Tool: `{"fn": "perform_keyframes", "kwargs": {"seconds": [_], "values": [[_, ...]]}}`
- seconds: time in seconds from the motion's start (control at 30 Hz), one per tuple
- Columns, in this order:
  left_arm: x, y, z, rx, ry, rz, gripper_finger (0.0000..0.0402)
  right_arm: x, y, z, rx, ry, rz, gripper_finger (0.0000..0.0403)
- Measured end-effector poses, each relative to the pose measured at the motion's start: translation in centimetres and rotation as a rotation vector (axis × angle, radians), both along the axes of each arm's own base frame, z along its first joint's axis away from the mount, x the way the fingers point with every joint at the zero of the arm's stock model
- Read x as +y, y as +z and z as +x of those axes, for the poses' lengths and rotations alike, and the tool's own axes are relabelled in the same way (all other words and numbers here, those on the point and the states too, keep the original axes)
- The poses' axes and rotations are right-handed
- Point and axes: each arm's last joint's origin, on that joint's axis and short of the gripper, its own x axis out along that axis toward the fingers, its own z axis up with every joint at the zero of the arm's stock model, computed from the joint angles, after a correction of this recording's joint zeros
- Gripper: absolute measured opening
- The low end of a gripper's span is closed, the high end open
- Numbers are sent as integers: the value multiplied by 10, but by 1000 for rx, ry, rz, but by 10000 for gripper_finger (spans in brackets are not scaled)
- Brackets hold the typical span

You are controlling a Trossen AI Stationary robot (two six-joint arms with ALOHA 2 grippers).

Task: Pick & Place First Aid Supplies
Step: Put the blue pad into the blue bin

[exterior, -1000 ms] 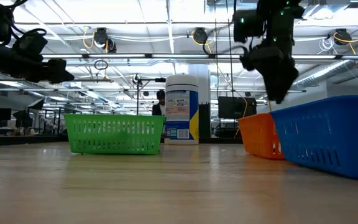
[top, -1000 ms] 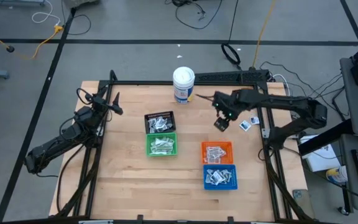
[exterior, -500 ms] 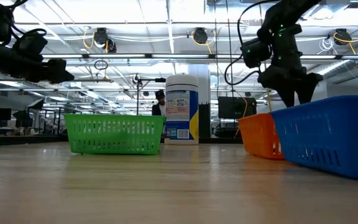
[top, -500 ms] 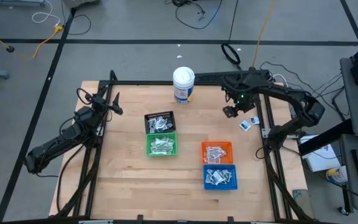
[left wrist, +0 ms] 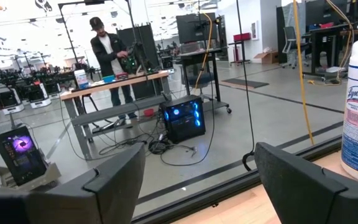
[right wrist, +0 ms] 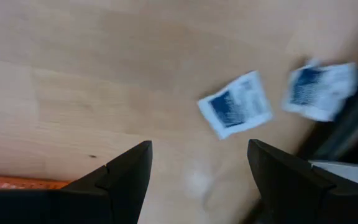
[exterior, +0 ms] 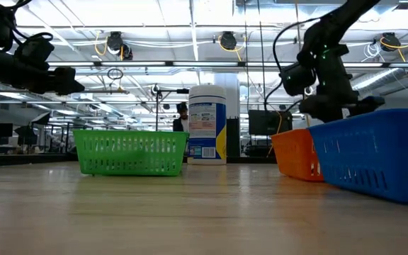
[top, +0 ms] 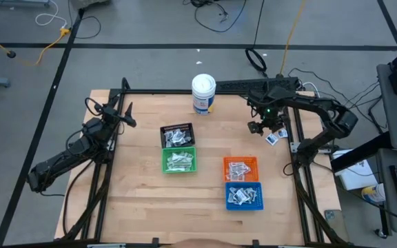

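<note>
**Reaching for the last loose packets**

Step in hand, by the look of it: approach to a pick. Right gripper (top: 266, 128) poised at the right of the high view, beyond the upper right corner of the orange basket (top: 240, 169) and just left of two loose packets (top: 276, 136) lying near the tabletop (top: 136, 200) right edge. Jaws released and empty, spread wide in the right wrist view, with bare wood between them. Nearer packet (right wrist: 235, 104) flat on the wood, white with blue print; second packet (right wrist: 319, 91) just beside it, close to the dark frame rail at the edge.

Rest of the supplies already sorted: heaps in the black basket (top: 176, 135), green basket (top: 179, 160), orange basket and blue basket (top: 243, 195), all mid-frame in the high view. Canister (top: 203, 94) upright at upper centre, well apart from the work.

Left gripper (top: 124, 114) parked at the left edge of the tabletop, jaws released, nothing between them.

Next move, as judged: shift toward the nearer packet until it sits between the fingers, then drop straight down. Flat, thin wrapper, so fingertips must meet the wood closely; likely to slide rather than lift. Risk of nudging the second packet toward the rail.
</note>
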Motion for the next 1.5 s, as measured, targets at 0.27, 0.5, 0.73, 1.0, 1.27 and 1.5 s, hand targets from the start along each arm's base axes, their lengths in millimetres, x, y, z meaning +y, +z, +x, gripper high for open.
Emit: {"fn": "perform_keyframes", "kwargs": {"seconds": [0.27, 0.5, 0.73, 1.0, 1.27, 1.5], "values": [[0, 0, 0, 0, 0, 0, 303, 6, -36, -7, -37, -96, -10, 258], [0, 0, 0, 0, 0, 0, 308, 8, -57, -19, -30, -183, -21, 258], [0, 0, 0, 0, 0, 0, 320, 10, -61, -22, -35, -254, -7, 212], [0, 0, 0, -1, 0, 0, 319, 11, -66, -22, -46, -292, -7, 79], [0, 0, 0, -1, 0, 0, 306, 10, -65, -20, -76, -288, -5, 8], [0, 0, 0, -1, 0, 0, 314, 5, -34, -7, -55, -204, 9, 2]]}}
